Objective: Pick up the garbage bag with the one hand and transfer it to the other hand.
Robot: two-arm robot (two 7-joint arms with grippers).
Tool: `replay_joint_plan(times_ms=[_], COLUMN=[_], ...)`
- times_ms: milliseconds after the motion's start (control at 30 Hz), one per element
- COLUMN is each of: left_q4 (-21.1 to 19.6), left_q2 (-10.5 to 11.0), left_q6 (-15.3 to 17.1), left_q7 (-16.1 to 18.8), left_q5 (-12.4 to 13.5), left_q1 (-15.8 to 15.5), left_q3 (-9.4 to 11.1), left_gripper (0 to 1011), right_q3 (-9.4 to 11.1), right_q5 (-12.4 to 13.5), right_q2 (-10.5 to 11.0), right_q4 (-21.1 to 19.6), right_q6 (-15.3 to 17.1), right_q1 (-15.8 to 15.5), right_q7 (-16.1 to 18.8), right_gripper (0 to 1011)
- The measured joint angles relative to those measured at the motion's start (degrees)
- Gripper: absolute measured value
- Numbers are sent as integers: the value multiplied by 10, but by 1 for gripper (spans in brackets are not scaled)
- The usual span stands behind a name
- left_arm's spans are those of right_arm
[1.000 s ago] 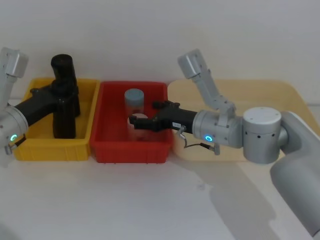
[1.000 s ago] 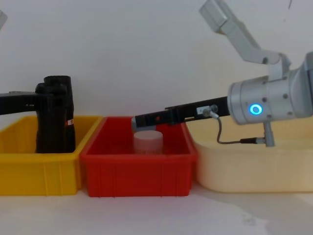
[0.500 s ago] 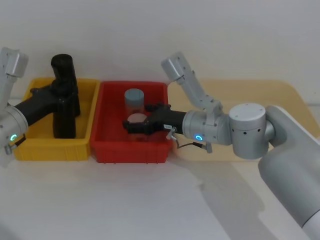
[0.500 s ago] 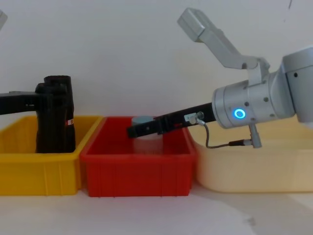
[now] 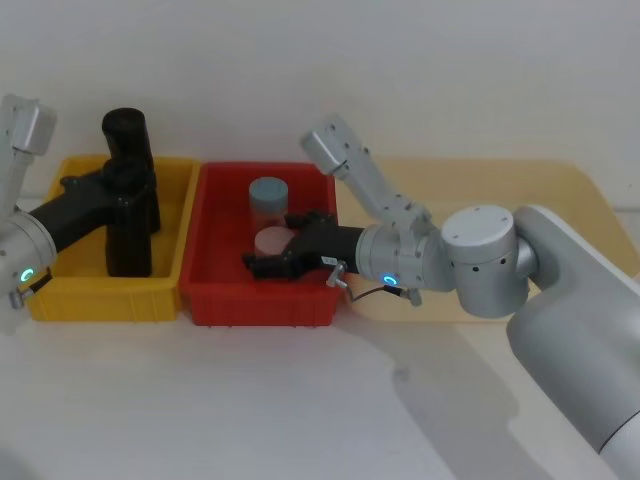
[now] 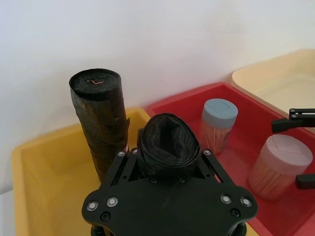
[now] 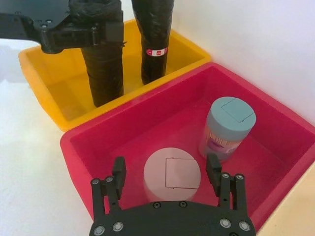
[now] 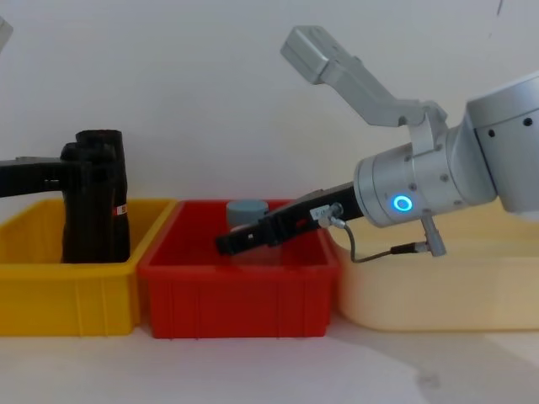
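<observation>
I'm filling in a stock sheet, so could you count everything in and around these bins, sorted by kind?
Bins: 3 (yellow bin, red bin, cream bin)
Jars: 2 (blue-lidded jar, pink-lidded jar)
Black rolls: 2 (plain roll in the left pincer, labelled roll)
Total: 7

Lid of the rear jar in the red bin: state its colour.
The lid is grey-blue, clearest in the right wrist view.

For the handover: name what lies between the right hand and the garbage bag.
Head view: adjoining walls of the yellow bin and red bin.
</observation>
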Motion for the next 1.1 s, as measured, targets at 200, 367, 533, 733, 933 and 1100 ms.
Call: replay_joint_plan(times_ms=[200, 367, 533, 733, 933, 1100], left_q4=[0, 0, 0, 0, 0, 0], left_q2=[0, 0, 0, 0, 0, 0], left_q6=[0, 0, 0, 0, 0, 0], left_q7=[0, 0, 0, 0, 0, 0], left_q5=[0, 0, 0, 0, 0, 0], left_q1=[0, 0, 0, 0, 0, 0], left_q3=[0, 0, 0, 0, 0, 0], left_gripper=[339, 336, 339, 339, 339, 339], right_q3=[-6, -9, -11, -13, -14, -14], right_q5=[-10, -15, -18, -20, -21, -22], right_q2=[1, 1, 1, 1, 1, 2], right_q4=[-1, -2, -3, -3, -4, -4], right_q6=[2, 3, 4, 4, 5, 5], right_q1=[2, 3, 3, 3, 4, 4], right_q7=[0, -1, -1, -1, -1, -1], right_gripper=[1001, 987, 908, 726, 663, 663])
